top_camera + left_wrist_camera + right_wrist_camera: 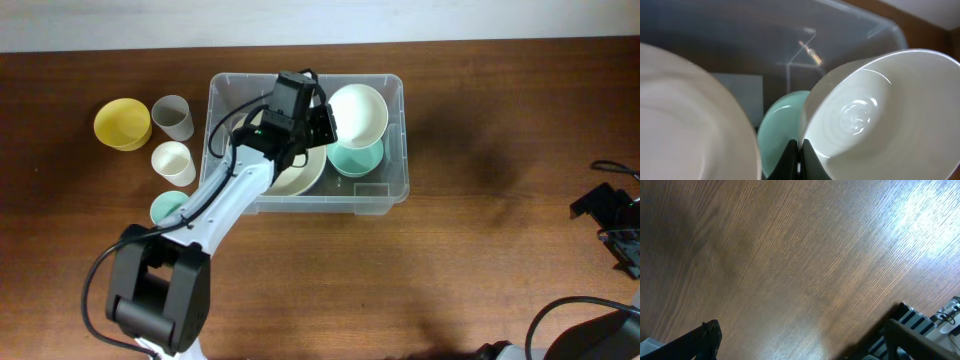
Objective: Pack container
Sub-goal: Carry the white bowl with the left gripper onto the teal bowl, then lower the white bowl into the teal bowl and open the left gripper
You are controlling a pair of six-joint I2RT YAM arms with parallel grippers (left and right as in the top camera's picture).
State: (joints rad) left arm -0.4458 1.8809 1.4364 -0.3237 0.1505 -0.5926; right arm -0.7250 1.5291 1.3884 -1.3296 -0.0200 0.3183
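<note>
The container point(404, 150), a large clear plastic tub, stands at the table's middle back. Inside it a white bowl point(362, 110) is tilted over a teal bowl point(356, 160), with a cream bowl point(300, 172) to their left. My left gripper point(326, 126) reaches into the tub and is shut on the white bowl's rim. In the left wrist view the fingers point(790, 161) pinch that white bowl point(875, 115), with the teal bowl point(782, 120) and cream bowl point(685, 115) beside it and the container wall point(850, 30) behind. My right gripper point(800, 345) hangs open over bare wood, at the far right edge point(610, 222).
Left of the tub stand a yellow bowl point(122, 123), a grey cup point(173, 117), a white cup point(173, 162) and a small teal cup point(168, 208) partly under the left arm. Wooden tabletop stretches between the tub and the right arm.
</note>
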